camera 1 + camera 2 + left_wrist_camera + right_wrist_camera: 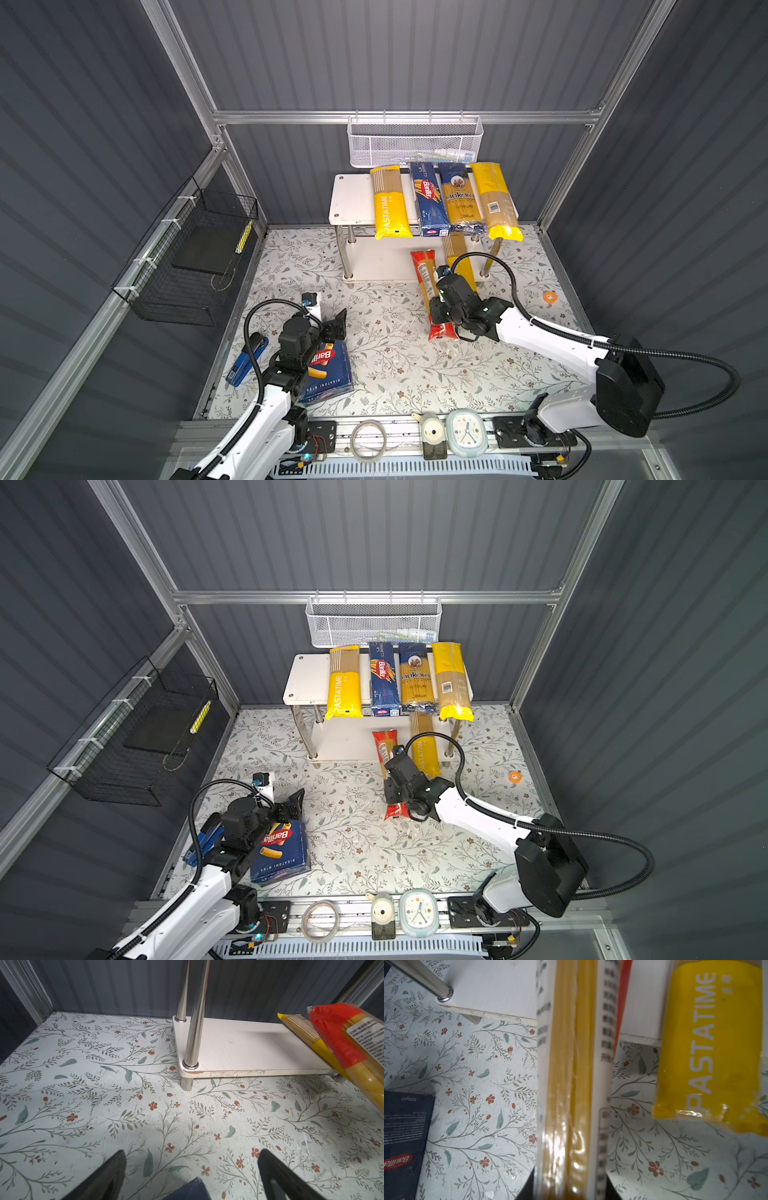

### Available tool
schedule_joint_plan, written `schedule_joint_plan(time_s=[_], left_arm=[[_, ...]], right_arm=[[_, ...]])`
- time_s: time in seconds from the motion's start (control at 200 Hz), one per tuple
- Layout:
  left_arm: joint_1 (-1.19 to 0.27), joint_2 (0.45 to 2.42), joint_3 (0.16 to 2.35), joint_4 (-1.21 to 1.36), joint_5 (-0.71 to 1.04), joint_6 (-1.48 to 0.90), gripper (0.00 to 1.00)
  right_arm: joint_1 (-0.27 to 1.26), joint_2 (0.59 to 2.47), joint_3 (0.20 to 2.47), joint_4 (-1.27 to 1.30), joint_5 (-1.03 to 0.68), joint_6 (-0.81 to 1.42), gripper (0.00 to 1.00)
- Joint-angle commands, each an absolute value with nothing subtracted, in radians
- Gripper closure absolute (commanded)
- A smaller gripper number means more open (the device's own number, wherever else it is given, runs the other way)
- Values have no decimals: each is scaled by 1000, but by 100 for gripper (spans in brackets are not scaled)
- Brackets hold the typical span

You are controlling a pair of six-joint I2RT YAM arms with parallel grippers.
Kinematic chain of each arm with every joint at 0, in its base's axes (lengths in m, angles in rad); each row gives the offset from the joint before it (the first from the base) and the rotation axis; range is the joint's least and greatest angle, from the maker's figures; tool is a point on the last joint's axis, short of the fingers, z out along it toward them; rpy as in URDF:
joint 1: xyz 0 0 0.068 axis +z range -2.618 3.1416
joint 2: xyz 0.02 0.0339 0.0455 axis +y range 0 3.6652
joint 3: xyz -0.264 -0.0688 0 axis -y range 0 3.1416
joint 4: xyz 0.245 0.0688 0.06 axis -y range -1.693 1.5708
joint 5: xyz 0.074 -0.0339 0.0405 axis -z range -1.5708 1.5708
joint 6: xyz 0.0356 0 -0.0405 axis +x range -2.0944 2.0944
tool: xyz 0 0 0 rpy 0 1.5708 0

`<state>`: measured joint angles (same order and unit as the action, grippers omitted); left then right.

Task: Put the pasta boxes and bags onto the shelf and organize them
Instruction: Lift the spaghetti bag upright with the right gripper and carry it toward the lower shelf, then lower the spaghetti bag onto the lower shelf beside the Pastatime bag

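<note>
Red-ended bag (423,270) is clenched in the right jaws, long axis pointing into the shelf (374,262), far end above its lower board; left jaws stand released

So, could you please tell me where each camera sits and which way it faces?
Top views: high in front, looking down on the shelf; both arms, left gripper and right gripper show.
Left wrist: on the left arm, low, facing the shelf's lower board; open fingers show.
Right wrist: on the right arm, looking along the gripped red-ended bag; little gripper shows.
Shared: both wrist views see that bag and the yellow bag.
</note>
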<state>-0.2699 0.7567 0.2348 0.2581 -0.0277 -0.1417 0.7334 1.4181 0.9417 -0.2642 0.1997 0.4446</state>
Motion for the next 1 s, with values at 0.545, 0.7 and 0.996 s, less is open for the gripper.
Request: schedule_joint_plan(time_s=[0.545, 0.7, 0.996], left_arm=[[-276, 750, 260, 267, -40, -133, 0], [-276, 750, 259, 267, -39, -133, 1], [-276, 751, 259, 267, -37, -132, 1]], right_arm=[[571, 1435, 1056, -92, 123, 406, 89], [545, 1453, 1073, -68, 122, 393, 89], [523, 1544, 1164, -62, 73, 390, 89]])
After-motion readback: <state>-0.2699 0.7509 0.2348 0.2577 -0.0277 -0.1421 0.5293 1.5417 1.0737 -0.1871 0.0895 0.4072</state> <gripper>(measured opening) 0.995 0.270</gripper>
